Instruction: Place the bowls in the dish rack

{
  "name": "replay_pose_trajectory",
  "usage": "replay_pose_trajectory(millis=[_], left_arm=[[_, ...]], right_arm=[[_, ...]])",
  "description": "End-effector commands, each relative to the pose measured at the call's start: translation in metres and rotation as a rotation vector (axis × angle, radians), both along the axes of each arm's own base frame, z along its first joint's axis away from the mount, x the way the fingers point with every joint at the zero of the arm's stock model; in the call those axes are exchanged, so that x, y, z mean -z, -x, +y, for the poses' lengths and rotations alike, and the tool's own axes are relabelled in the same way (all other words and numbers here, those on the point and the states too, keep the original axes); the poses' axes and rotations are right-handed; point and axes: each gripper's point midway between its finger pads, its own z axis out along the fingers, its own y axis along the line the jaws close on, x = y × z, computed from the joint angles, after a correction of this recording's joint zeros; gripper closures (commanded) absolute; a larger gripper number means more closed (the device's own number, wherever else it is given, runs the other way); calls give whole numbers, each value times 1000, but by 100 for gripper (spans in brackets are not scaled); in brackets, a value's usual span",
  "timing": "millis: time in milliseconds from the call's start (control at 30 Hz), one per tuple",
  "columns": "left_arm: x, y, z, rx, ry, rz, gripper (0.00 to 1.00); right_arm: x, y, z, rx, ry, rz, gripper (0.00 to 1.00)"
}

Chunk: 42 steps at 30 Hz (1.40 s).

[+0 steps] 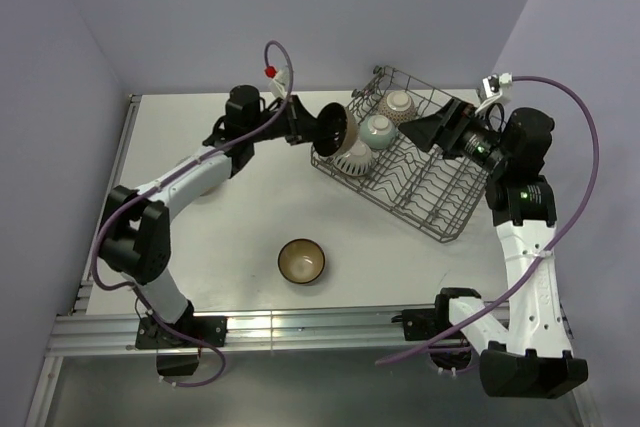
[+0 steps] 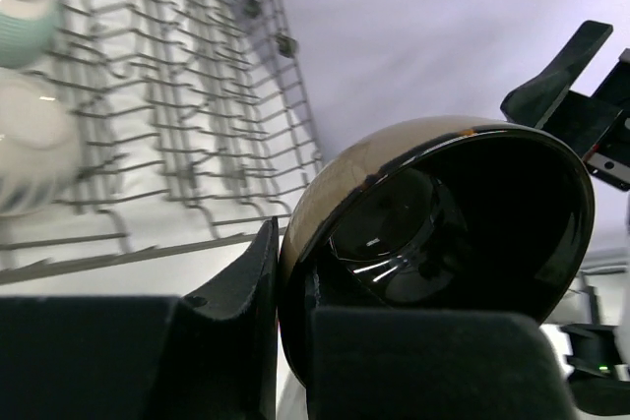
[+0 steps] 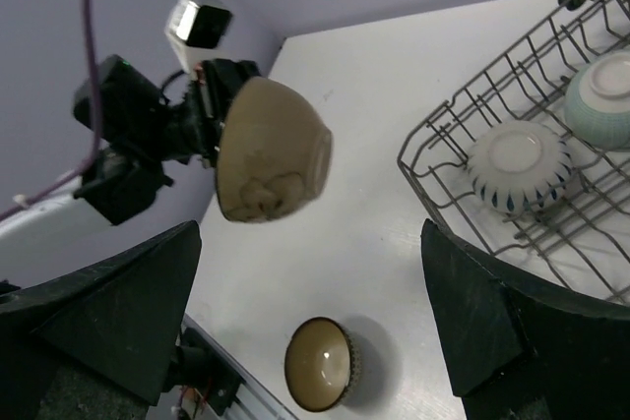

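Observation:
My left gripper (image 1: pixel 318 127) is shut on the rim of a bowl, glossy black inside and tan outside (image 1: pixel 338 127), and holds it on its side in the air at the left edge of the grey wire dish rack (image 1: pixel 435 197). The left wrist view shows the fingers (image 2: pixel 246 322) clamping that bowl (image 2: pixel 443 223). Three bowls sit upside down in the rack: cream (image 1: pixel 400 102), pale teal (image 1: pixel 378 130) and white patterned (image 1: pixel 354 157). A brown bowl with a tan inside (image 1: pixel 302 260) stands upright on the table. My right gripper (image 1: pixel 425 132) is open and empty above the rack.
The right wrist view shows the held bowl (image 3: pixel 271 150) and the brown bowl (image 3: pixel 320 363) between its spread gripper, and the white patterned bowl (image 3: pixel 519 166) and the teal bowl (image 3: pixel 600 100) beyond its right finger. Purple walls stand behind and to both sides. A metal rail (image 1: pixel 300 327) runs along the near edge.

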Motion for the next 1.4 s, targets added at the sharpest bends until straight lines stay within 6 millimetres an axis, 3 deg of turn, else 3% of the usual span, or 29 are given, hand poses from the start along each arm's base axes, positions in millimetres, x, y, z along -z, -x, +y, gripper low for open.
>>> replay_pose_trajectory(millis=[0, 267, 467, 767, 900, 1167, 1267, 1300, 1367], left_arm=[[-57, 14, -27, 79, 179, -79, 100], [-52, 18, -71, 136, 219, -37, 100], [-47, 25, -91, 175, 223, -29, 100], [-51, 34, -98, 196, 224, -35, 100], [-47, 35, -99, 196, 212, -34, 100], [-40, 33, -103, 191, 194, -29, 100], [-36, 33, -104, 195, 184, -27, 99], [-35, 34, -104, 197, 178, -24, 97], [-31, 33, -106, 199, 166, -25, 87]], right_arm=[[-1, 7, 7, -14, -55, -3, 0], [10, 10, 14, -37, -79, 25, 0], [27, 0, 30, -73, -65, 90, 0], [43, -8, 42, -93, -47, 150, 0], [41, -8, 47, -120, -59, 151, 7], [50, -8, 53, -147, -58, 177, 28], [50, -9, 54, -158, -45, 175, 46], [50, -10, 53, -158, -39, 175, 64], [46, -13, 51, -141, -26, 162, 86]])
